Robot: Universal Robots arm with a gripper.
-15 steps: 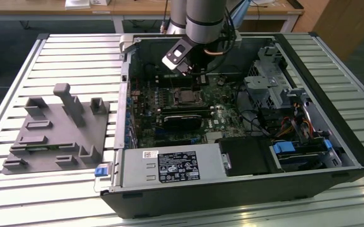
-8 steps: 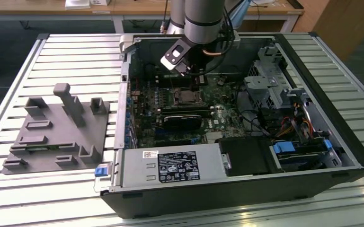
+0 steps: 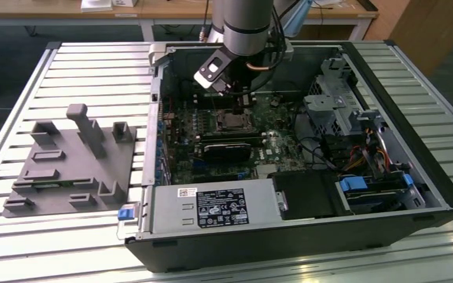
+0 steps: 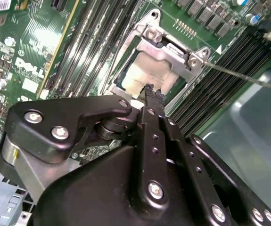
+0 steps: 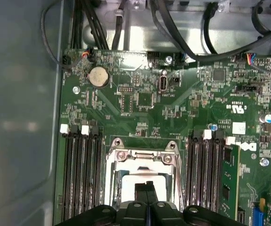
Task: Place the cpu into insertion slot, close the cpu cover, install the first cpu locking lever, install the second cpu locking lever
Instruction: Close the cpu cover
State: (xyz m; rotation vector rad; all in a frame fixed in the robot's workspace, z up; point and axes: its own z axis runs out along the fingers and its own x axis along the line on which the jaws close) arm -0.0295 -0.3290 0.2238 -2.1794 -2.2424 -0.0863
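While the arm (image 3: 246, 23) reaches steeply down from above into the open computer case (image 3: 438, 194) lying on the slatted table (image 3: 92, 71), its wrist points almost straight down and the gripper (image 3: 240, 101) hangs just over the socket (image 3: 230, 121) near the middle of the circuit board (image 3: 277, 156); in both wrist views the two black fingers (image 4: 147, 117) are pressed flat together along a thin seam, gripping nothing, and the gripper (image 5: 146, 184) points straight at the socket's window; in the second wrist view the toothed tips of the gripper (image 4: 151, 92) sit at the edge of the chip (image 4: 147, 73), whose pale silvery top shows through the cover (image 4: 166, 49); whether they touch it I cannot tell; the cover (image 5: 142, 157) lies down around the chip, between two banks of long memory slots (image 5: 81, 174); a wire lever (image 4: 239, 75) runs out from one corner of the cover across the slots; a grey fixture (image 3: 69, 165) sits well apart on the table at the exterior view's left.
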